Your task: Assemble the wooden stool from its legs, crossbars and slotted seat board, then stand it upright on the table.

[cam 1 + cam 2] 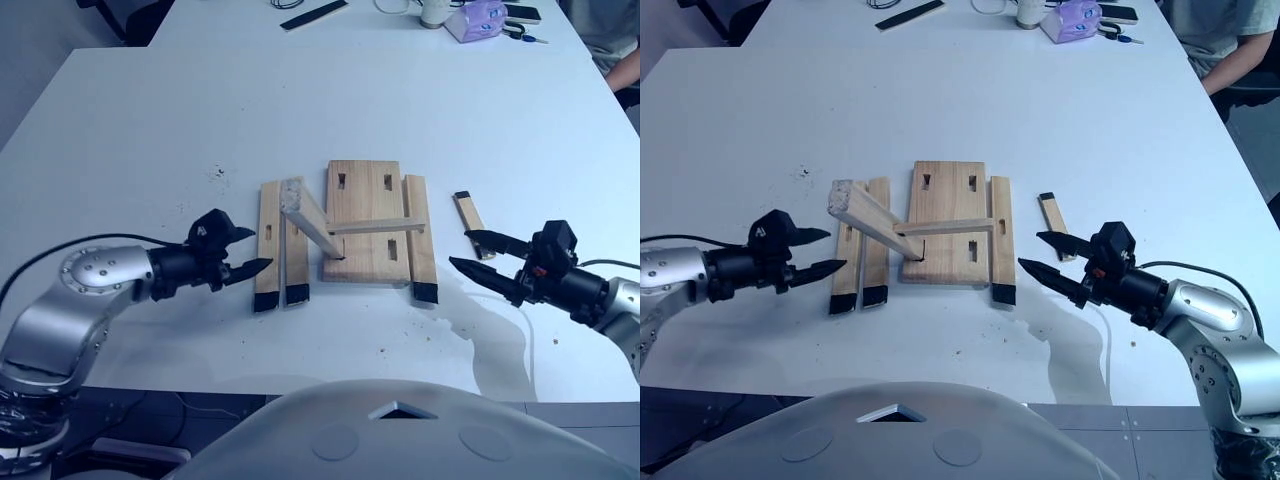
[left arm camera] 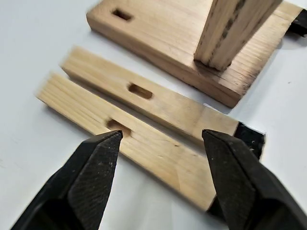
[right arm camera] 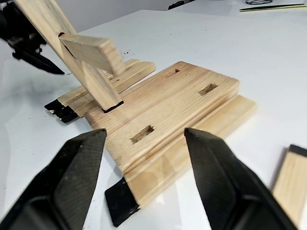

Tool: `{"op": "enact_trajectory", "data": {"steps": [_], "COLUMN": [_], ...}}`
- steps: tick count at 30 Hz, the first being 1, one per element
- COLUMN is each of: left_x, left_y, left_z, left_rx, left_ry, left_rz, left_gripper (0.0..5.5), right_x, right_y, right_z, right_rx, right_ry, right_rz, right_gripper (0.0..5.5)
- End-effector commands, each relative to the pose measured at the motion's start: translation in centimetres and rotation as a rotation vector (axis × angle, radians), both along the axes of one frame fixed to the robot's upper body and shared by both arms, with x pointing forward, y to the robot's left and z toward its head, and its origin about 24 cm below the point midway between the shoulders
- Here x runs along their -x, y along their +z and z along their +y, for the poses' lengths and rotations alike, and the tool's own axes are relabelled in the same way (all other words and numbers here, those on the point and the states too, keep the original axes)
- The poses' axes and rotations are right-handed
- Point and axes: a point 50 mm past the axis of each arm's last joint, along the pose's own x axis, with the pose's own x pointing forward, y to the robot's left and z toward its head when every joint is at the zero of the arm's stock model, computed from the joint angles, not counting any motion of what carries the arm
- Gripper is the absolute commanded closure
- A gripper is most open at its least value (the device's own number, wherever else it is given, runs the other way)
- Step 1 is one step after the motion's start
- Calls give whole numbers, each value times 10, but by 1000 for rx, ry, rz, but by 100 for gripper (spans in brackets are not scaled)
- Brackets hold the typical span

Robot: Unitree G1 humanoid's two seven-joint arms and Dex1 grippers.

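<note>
The seat board (image 1: pixel 368 200) lies flat in the middle of the white tabletop (image 1: pixel 150 130), slots facing up. One leg (image 1: pixel 312 222) stands tilted in a slot at the board's near left corner, leaning away to the left. A thin crossbar (image 1: pixel 385 226) runs from that leg across the board and over another leg (image 1: pixel 420 235) lying against the board's right edge. Two more legs (image 1: pixel 268 245) lie side by side just left of the board, black-tipped ends toward the robot. A short piece (image 1: pixel 468 213) lies apart on the right. The left gripper (image 1: pixel 258 248) hovers by the near ends of the left pair, jaws spread and holding nothing. The right gripper (image 1: pixel 458 248) hangs near the right leg's black tip, jaws also spread and holding nothing.
</note>
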Motion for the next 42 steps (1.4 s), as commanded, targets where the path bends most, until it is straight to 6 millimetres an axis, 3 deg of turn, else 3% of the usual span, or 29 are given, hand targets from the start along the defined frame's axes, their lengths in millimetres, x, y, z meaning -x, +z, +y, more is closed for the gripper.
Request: {"op": "enact_trajectory", "data": {"steps": [1,5,10,17,25,30,36,42], "left_x": [-2,-3,10,6,-18,-10,-4,-16], "left_y": [-13,-16,-27,-30,-20,-40,-64,-64], "left_z": [-9,-13,-14,8,35,38,44,44], "left_rx": [11,-7,-55,-140,-193,-176,-145,-84], "left_ry": [165,219,167,162,115,63,60,118], "left_rz": [43,63,131,141,83,142,186,141], "left_gripper": [241,241,241,241,241,241,314,347], "right_x": [1,2,3,7,9,4,-1,0], "right_y": [0,-2,-3,-6,-10,-11,-9,-8], "right_z": [3,3,4,7,11,11,10,6], "right_rx": [21,26,25,20,18,34,51,61], "right_ry": [-12,-19,-24,-42,-58,-56,-38,-36], "right_rz": [-19,-18,-17,-18,-18,-23,-29,-28], "right_gripper": [252,252,252,252,252,252,252,252]}}
